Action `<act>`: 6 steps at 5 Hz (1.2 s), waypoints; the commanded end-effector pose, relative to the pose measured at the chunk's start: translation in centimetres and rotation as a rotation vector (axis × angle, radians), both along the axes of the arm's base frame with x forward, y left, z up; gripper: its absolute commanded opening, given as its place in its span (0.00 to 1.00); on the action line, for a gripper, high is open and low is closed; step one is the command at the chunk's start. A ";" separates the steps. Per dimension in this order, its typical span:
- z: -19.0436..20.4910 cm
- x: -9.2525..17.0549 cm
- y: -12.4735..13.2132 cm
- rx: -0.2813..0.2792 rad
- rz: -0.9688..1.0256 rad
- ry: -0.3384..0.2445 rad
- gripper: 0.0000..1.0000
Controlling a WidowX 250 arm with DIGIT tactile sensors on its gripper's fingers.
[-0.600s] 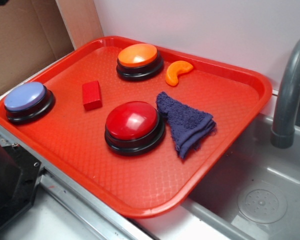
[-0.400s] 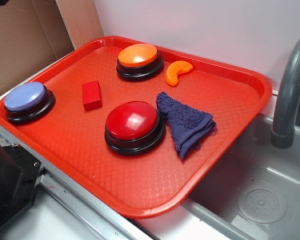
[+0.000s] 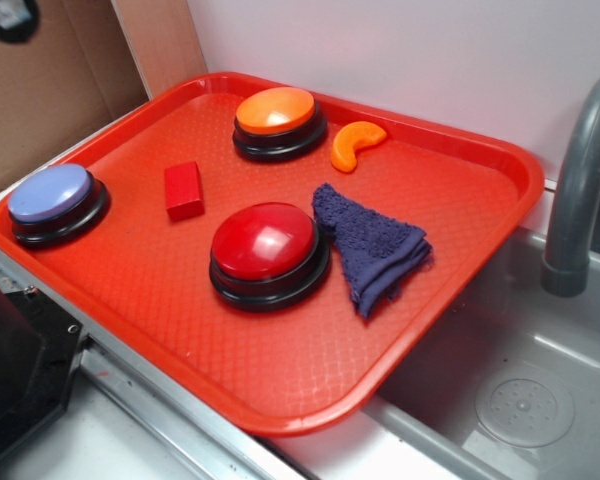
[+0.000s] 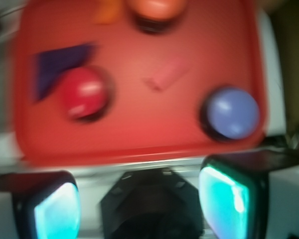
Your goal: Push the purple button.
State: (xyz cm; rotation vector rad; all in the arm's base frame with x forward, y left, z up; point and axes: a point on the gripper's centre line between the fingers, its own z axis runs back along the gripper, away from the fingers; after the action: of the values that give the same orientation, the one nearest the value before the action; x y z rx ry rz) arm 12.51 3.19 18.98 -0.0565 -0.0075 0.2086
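Note:
The purple button (image 3: pixel 50 195) has a pale lavender-blue dome on a black base and sits at the left corner of the red tray (image 3: pixel 310 370). In the blurred wrist view it (image 4: pixel 232 112) lies at the right, near the tray's near edge. My gripper (image 4: pixel 139 204) is open and empty, its two cyan-padded fingers (image 4: pixel 57 211) wide apart, high above the tray's near edge. In the exterior view only a dark part of the arm (image 3: pixel 5 15) shows at the top left corner.
On the tray are a larger red button (image 3: pixel 265 245), an orange button (image 3: pixel 277 115), a red block (image 3: pixel 183 190), an orange crescent piece (image 3: pixel 355 145) and a dark purple-blue folded cloth (image 3: pixel 370 245). A sink (image 3: pixel 520 400) and grey faucet (image 3: pixel 580 190) are at the right.
The dark part of the arm at the exterior view's top left corner has come further into view. Nothing on the tray has moved.

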 end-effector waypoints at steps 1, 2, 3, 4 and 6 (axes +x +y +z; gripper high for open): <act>-4.3 -1.2 5.4 0.020 0.122 -0.022 1.00; -7.2 0.7 6.0 0.027 0.050 -0.013 1.00; -9.3 3.2 8.1 0.070 0.008 0.024 1.00; -11.5 4.1 9.8 0.093 -0.022 0.034 1.00; -14.5 3.5 11.5 0.083 -0.127 0.020 1.00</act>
State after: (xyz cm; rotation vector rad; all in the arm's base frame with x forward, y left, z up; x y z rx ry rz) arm 16.14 14.15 4.27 0.0158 0.0178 0.0828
